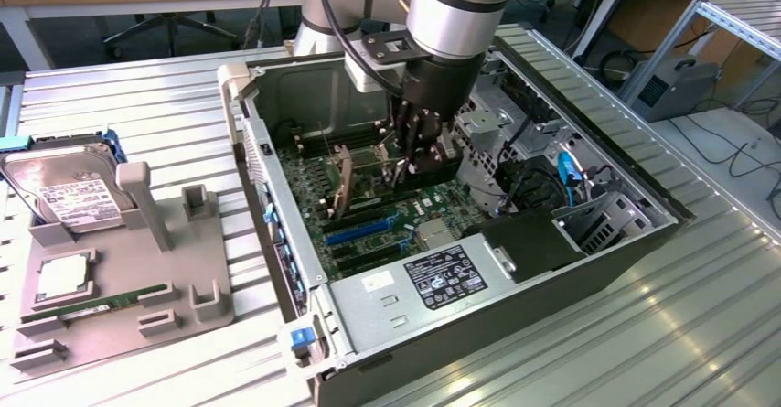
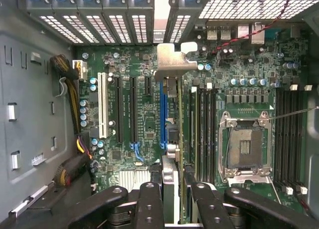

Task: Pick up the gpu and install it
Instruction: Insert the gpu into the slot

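My gripper [image 1: 411,155] reaches down into the open computer case [image 1: 635,242], over the motherboard [image 1: 366,224]. It is shut on the gpu [image 1: 346,180], which stands on edge among the expansion slots. In the wrist view the gpu [image 2: 172,139] shows edge-on between my fingers [image 2: 149,204], running along the blue slot [image 2: 162,114]. Its silvery bracket [image 2: 174,62] points at the case's rear wall, under an open slot cover [image 2: 162,14]. I cannot tell whether the card's edge is seated in the slot.
A grey fixture [image 1: 110,306] at the exterior view's left holds a hard drive [image 1: 68,192], a processor [image 1: 61,279] and a green memory stick [image 1: 116,299]. Inside the case are the power supply [image 1: 427,279], drive cage [image 1: 488,123], cables [image 1: 568,174] and processor socket [image 2: 246,146].
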You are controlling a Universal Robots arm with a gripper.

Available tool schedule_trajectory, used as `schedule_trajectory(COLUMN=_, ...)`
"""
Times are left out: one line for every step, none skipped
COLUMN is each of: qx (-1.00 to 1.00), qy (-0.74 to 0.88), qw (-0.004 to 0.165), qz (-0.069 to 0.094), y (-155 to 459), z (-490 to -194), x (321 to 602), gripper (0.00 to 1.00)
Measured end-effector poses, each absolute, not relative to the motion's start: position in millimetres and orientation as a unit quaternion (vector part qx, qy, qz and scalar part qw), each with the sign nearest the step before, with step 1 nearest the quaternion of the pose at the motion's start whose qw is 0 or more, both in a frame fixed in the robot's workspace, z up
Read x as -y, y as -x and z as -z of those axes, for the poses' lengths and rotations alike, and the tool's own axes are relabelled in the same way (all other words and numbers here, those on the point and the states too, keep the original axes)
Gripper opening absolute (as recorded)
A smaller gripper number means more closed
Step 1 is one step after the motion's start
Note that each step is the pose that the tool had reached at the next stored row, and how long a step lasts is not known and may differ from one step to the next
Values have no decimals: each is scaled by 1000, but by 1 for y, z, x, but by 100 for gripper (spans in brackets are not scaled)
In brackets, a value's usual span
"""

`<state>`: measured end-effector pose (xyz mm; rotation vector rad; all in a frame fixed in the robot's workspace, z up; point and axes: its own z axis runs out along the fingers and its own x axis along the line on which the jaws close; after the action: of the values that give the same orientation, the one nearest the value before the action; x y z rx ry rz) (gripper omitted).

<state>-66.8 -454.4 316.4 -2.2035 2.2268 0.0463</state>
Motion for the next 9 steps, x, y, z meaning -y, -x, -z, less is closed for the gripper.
schedule_trajectory(qx=-711, qy=703, qw=4, qz=-15, y=67, z=-316, x=455, gripper=27)
schedule_trajectory(qx=-711, qy=703, qw=4, qz=-15, y=68, z=-316, x=455, gripper=27)
schedule_trajectory(qx=-711, qy=703, qw=4, qz=-15, y=68, z=-316, x=455, gripper=27)
schedule_trajectory(qx=-711, qy=703, qw=4, qz=-15, y=68, z=-316, x=455, gripper=27)
schedule_trajectory(qx=-711, qy=703, qw=4, qz=-15, y=68, z=-316, x=455, gripper=27)
schedule_trajectory(qx=-711, qy=703, qw=4, qz=-15, y=68, z=-315, x=455, gripper=27)
schedule_trajectory(qx=-711, qy=703, qw=4, qz=-15, y=69, z=-315, x=455, gripper=27)
schedule_trajectory(qx=-711, qy=703, qw=4, qz=-15, y=69, z=-315, x=455, gripper=27)
schedule_trajectory(qx=-711, qy=703, qw=4, qz=-15, y=69, z=-315, x=455, gripper=27)
